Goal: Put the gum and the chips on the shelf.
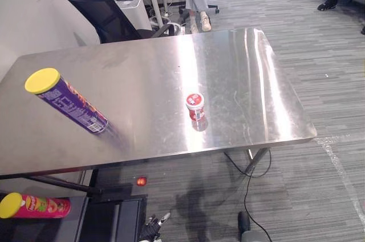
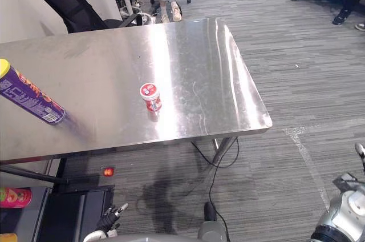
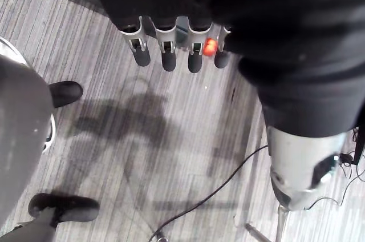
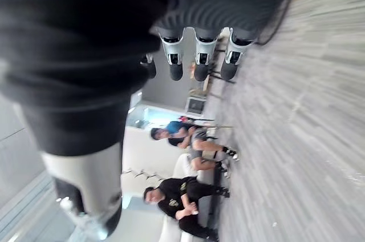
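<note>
While the left hand (image 3: 169, 53) hangs relaxed and empty below the bench (image 1: 142, 65) and the right hand swings empty out to the side, the gum (image 1: 195, 106) stands mid-bench and the chips (image 1: 65, 100) near its left edge; a clumsy reach might topple them off.

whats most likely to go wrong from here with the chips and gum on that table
The tall chips can stands near the near edge of the table; a clumsy touch might tip it and roll it off. The small gum jar sits on slick steel and may skid when fingers close. The left robot hand hangs open and low, so lifting it could clip the table edge; the right robot hand is open and swinging out to the side.
</note>
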Motion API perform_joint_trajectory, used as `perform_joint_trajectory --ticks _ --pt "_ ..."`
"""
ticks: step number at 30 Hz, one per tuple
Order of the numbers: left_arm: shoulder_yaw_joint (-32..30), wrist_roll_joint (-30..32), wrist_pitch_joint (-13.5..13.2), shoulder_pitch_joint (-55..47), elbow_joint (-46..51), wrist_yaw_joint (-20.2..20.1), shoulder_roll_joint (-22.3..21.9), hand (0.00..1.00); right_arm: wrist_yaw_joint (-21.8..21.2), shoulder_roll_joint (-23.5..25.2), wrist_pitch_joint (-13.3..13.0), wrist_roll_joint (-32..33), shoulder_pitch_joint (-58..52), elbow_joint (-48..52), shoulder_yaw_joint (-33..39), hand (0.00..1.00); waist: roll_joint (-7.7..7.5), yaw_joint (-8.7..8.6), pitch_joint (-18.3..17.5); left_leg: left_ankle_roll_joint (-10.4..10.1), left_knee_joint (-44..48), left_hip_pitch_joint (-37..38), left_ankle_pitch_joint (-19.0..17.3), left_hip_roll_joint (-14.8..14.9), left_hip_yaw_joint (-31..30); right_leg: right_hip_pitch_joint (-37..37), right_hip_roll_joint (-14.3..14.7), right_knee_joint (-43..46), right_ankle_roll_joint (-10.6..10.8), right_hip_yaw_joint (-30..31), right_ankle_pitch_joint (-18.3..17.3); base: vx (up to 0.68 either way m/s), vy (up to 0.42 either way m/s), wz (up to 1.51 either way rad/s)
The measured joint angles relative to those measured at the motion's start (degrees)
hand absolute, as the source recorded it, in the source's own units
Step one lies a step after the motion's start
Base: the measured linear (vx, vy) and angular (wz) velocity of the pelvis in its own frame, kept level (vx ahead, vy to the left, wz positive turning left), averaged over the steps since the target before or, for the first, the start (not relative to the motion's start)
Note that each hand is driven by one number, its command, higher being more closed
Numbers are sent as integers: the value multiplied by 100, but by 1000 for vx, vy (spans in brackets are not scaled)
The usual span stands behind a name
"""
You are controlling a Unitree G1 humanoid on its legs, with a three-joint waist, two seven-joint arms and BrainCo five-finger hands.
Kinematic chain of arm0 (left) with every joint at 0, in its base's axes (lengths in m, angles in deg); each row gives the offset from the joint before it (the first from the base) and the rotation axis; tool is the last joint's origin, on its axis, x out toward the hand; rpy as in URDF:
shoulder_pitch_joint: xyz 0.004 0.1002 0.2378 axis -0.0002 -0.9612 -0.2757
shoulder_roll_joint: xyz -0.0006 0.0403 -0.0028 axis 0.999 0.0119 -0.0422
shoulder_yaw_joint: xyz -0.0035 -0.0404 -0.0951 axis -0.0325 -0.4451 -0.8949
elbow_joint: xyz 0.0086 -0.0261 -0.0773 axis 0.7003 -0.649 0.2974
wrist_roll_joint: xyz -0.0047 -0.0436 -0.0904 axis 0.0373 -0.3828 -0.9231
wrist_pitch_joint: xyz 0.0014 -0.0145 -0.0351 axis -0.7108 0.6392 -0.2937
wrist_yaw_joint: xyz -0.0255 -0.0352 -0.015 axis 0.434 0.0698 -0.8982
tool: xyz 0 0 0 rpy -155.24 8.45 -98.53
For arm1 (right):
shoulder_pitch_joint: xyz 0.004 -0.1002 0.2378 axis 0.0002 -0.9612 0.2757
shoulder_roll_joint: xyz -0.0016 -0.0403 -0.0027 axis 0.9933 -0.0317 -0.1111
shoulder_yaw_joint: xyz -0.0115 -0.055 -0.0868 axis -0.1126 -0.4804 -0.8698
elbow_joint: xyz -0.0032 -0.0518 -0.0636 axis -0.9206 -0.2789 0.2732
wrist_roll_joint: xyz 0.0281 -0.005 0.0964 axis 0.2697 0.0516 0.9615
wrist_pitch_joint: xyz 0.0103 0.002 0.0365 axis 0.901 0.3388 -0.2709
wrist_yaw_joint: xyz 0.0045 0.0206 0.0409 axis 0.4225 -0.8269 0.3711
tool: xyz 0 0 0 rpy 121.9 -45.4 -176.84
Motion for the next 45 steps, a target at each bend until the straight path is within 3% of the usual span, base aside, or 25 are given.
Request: perform_joint_trajectory --ticks 4,7,9,17,29,45 --pt "8 4 18 -109 -10 -71 -14 0 -216 213 -45 -328 -352 1384 -497 0 -65 0 23 35 -26 2 -60 14 -1 -15 19 -43 3 12 1 -114 -63 -6" --pt "56 5 16 -139 -1 -133 -27 0 -688 238 -59 -410 -738 2310 -941 0 -70 7 19 38 -35 4 -57 10 -7 -13 14 -45 9 9 7 -60 -47 0" --pt "96 14 12 -140 7 -205 -25 0 -1221 225 -218 -363 -992 2925 -1252 0 -89 4 9 43 -39 -32 -54 9 -49 -12 -2 -60 17 -30 15 -33 -34 8" --pt "180 216 -31 -117 173 -218 3 0 -2385 81 -417 377 -1201 3534 -2480 0 -207 52 -45 108 -31 -205 -6 -5 -392 39 -100 -103 23 -386 21 -20 -33 24" --pt "346 236 -66 -15 229 -57 36 0 -2431 2 -419 600 -650 3235 -3848 0 -235 298 -25 150 68 -524 46 -7 -935 100 -190 -146 23 -905 20 -37 -39 22" --pt "376 242 -57 2 377 41 53 0 -1995 205 -378 579 131 2100 -4177 0 -232 469 80 146 -128 -792 325 -18 -1310 -1 -180 -148 25 -1286 18 -35 -41 13"
